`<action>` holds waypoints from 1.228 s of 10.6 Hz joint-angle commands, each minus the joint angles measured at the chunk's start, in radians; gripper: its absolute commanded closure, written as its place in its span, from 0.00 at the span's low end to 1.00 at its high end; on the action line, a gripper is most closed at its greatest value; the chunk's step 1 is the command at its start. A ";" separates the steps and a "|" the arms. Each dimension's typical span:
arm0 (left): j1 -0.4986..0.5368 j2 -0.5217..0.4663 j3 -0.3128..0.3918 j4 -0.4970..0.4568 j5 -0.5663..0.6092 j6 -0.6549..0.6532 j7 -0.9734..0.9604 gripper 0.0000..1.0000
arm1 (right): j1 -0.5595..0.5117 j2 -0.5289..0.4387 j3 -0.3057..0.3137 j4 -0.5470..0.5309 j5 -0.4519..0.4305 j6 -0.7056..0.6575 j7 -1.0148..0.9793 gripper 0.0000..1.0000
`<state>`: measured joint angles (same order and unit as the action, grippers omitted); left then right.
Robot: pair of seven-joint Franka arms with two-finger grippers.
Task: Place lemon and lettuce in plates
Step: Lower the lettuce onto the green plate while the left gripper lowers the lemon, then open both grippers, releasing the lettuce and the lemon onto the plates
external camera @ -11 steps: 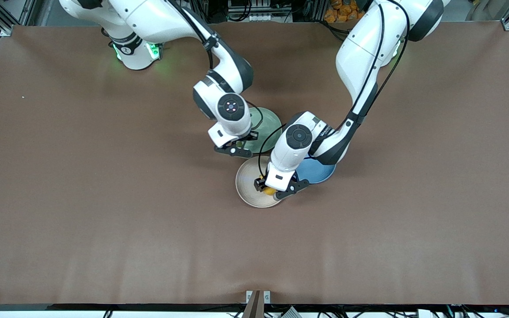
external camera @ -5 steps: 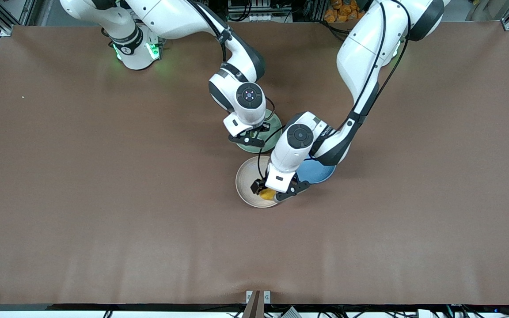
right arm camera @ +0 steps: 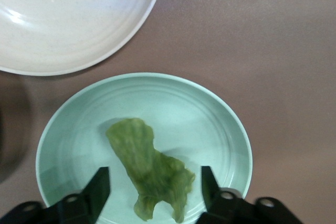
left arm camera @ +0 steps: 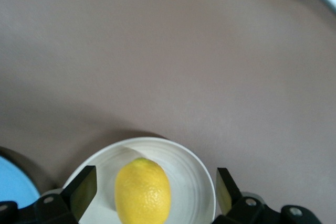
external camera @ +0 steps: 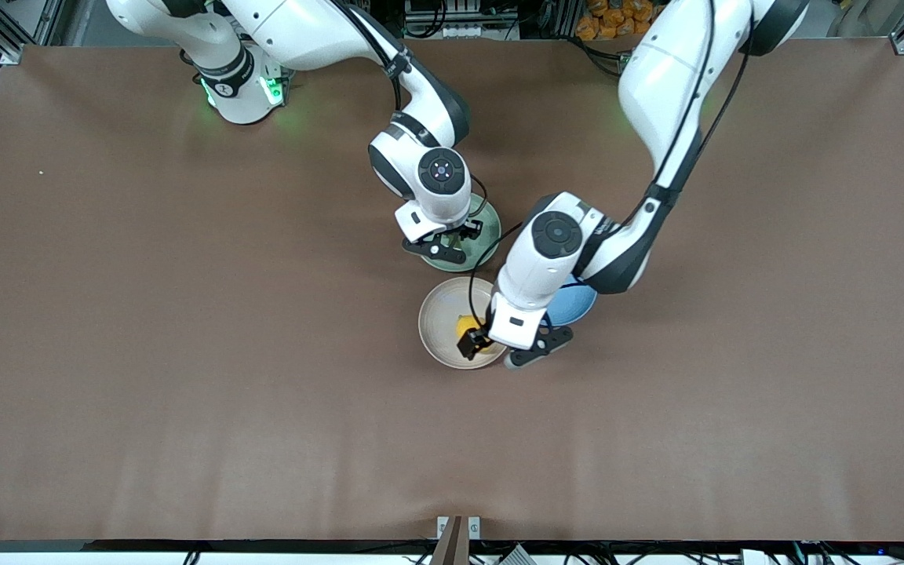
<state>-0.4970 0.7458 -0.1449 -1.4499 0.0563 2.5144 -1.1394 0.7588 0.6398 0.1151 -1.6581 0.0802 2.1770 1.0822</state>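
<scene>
The lemon (left arm camera: 143,190) lies in the beige-pink plate (left arm camera: 194,177), loose below the wide-open fingers of my left gripper (left arm camera: 154,192). In the front view the lemon (external camera: 465,324) shows in that plate (external camera: 436,318), with my left gripper (external camera: 504,350) just above the plate's rim toward the left arm's end. The lettuce (right arm camera: 149,169) lies flat in the mint green plate (right arm camera: 210,124). My right gripper (right arm camera: 153,190) is open above it and not touching it. In the front view my right gripper (external camera: 446,242) hides the lettuce over the mint plate (external camera: 488,235).
A blue plate (external camera: 577,306) sits beside the beige-pink plate toward the left arm's end, partly under the left arm; its edge shows in the left wrist view (left arm camera: 16,182). The beige-pink plate's rim (right arm camera: 68,14) lies close to the mint plate. The three plates are clustered mid-table.
My left gripper opened, let go of the lemon into the beige-pink plate and rose a little. My right gripper moved over the mint green plate, then stayed there.
</scene>
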 commanded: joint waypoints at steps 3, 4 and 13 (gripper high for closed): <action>0.061 -0.146 0.005 -0.029 0.076 -0.161 0.090 0.00 | -0.044 -0.021 -0.002 0.063 0.010 -0.035 -0.004 0.00; 0.089 -0.169 0.005 -0.030 0.077 -0.195 0.142 0.00 | -0.065 -0.040 -0.002 0.061 0.009 -0.057 -0.005 0.00; 0.305 -0.405 -0.001 -0.043 0.076 -0.606 0.643 0.00 | -0.393 -0.180 -0.011 -0.023 0.003 -0.223 -0.370 0.00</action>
<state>-0.2361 0.4101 -0.1360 -1.4552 0.1129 1.9711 -0.5943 0.4404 0.5183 0.0956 -1.6102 0.0791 1.9731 0.8049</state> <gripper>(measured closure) 0.000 0.000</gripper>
